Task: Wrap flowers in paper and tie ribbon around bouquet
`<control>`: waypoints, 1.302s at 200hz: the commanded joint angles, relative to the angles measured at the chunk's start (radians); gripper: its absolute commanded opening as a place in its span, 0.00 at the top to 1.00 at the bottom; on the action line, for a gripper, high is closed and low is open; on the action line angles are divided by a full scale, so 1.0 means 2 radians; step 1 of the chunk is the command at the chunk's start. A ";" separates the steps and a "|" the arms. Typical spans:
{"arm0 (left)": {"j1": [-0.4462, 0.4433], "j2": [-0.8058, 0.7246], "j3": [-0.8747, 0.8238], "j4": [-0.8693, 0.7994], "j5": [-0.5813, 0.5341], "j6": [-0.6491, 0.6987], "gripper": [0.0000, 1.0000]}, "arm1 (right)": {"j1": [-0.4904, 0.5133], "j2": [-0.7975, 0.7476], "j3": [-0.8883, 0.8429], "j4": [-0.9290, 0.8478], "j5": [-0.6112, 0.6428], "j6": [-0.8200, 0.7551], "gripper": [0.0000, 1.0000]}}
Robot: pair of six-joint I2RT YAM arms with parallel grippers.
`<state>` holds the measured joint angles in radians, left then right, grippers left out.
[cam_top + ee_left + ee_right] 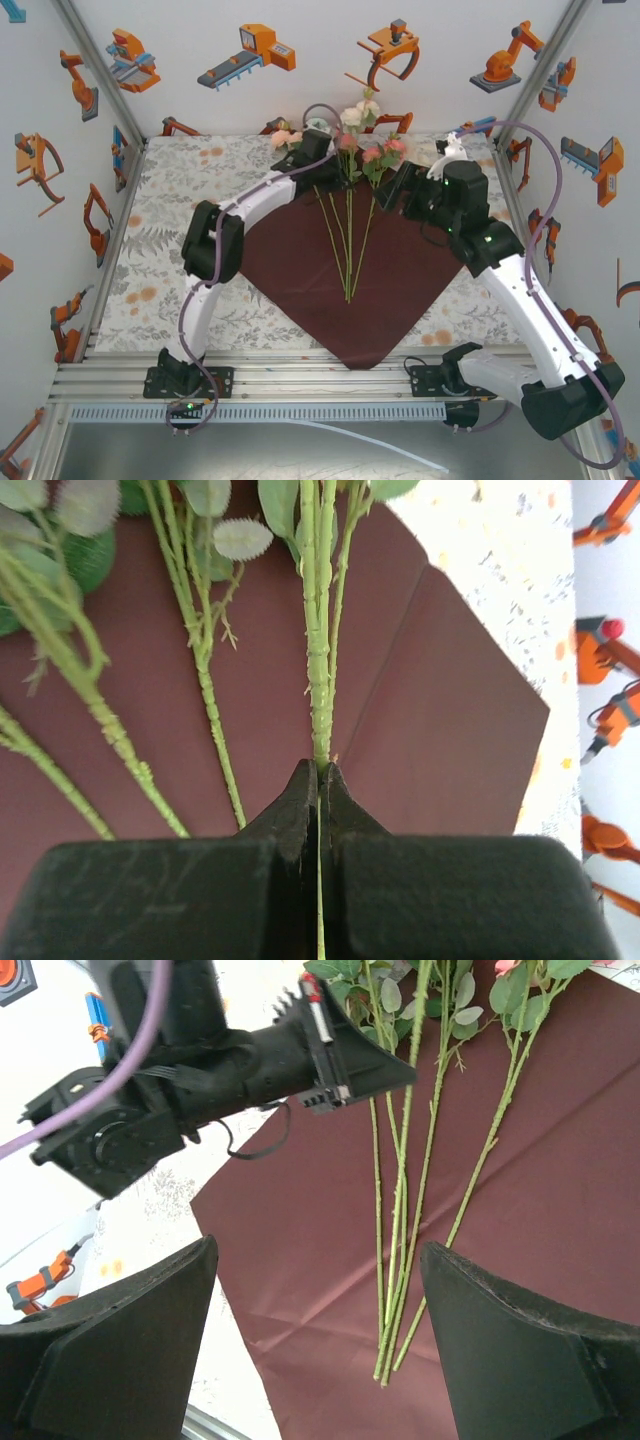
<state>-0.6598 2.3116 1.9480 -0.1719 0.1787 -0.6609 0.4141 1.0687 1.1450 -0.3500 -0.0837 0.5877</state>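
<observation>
The paper (290,262) lies flat as a dark red diamond on the table, one corner at the near edge. The flowers (348,240) lie fanned on it, stems toward me, with pink and cream blooms (368,150) past the far corner. My left gripper (338,163) is by the leaves, and in its wrist view my left gripper (320,768) is shut on one green stem (318,660) above the paper (450,720). My right gripper (386,196) hovers right of the stems. In its wrist view my right gripper (320,1305) is open and empty over the paper (290,1230) and stem ends (395,1300).
The table wears a grey leaf-print cloth (160,210) and is boxed in by white walls with orange robot pictures. A small white thing (452,152) sits behind my right arm at the far right; I cannot tell whether it is the ribbon. An aluminium rail (300,375) runs along the near edge.
</observation>
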 commanded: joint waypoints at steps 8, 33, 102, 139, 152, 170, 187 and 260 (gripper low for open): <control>-0.004 0.024 0.021 -0.017 0.012 0.015 1.00 | 0.003 -0.012 -0.003 0.000 0.014 0.003 0.26; -0.005 0.043 0.030 -0.013 0.018 0.007 1.00 | 0.003 -0.011 0.000 -0.003 0.016 0.002 0.26; -0.003 0.062 0.069 -0.020 0.021 -0.011 0.72 | 0.003 -0.009 0.016 -0.023 0.014 -0.015 0.26; 0.001 0.026 0.067 -0.035 0.013 -0.006 0.67 | 0.003 -0.018 0.010 -0.025 0.017 -0.014 0.26; 0.005 -0.003 0.054 -0.039 0.006 -0.003 0.66 | 0.003 -0.023 0.006 -0.031 0.022 -0.007 0.26; 0.013 -0.062 0.003 -0.026 -0.010 -0.012 0.65 | 0.003 -0.030 0.004 -0.058 0.037 0.012 0.26; 0.027 -0.130 -0.067 -0.008 -0.023 -0.036 0.64 | 0.003 -0.033 0.006 -0.105 0.048 0.040 0.27; 0.065 -0.424 -0.358 -0.162 -0.095 -0.211 0.61 | 0.002 -0.061 -0.066 -0.266 0.092 0.121 0.26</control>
<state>-0.5125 1.5585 1.3674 -0.2863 0.0212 -0.9081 0.4141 0.9787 1.0927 -0.7712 0.0669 0.7620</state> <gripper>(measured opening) 0.382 0.736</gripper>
